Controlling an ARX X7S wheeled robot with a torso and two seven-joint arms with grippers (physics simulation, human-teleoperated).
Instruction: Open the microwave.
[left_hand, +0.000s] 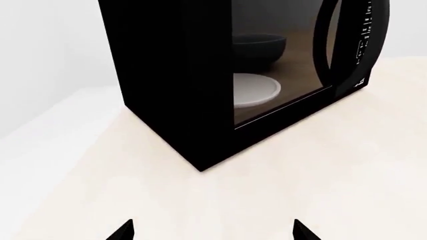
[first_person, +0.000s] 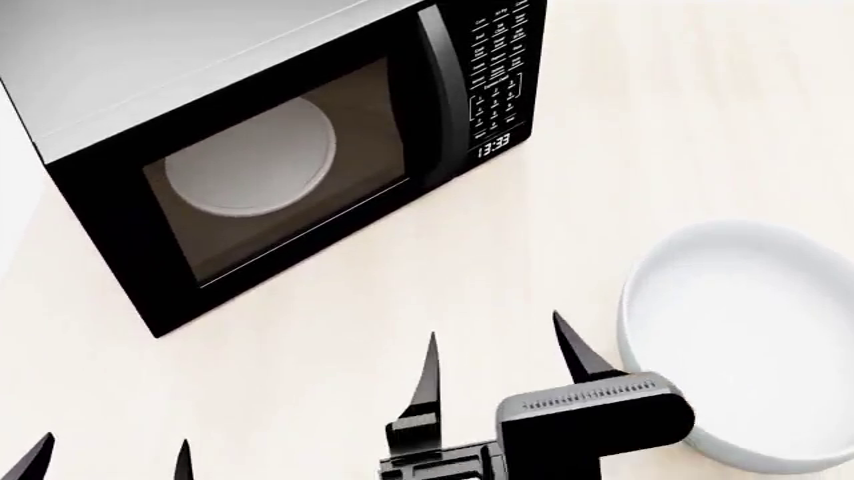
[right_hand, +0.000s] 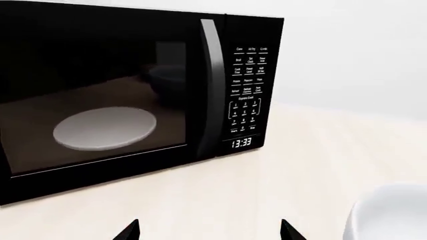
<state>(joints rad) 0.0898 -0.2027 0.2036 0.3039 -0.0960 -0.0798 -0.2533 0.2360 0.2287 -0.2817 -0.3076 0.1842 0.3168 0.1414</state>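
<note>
The microwave (first_person: 280, 160) sits door-closed on the table (first_person: 641, 150); both claws (left (first_person: 107, 462), right (first_person: 501, 360)) hover released, grasping nothing.

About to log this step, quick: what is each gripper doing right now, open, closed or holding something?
Left gripper: open, holding nothing, short of the microwave.
Right gripper: open, holding nothing, beside the white bowl.
</note>
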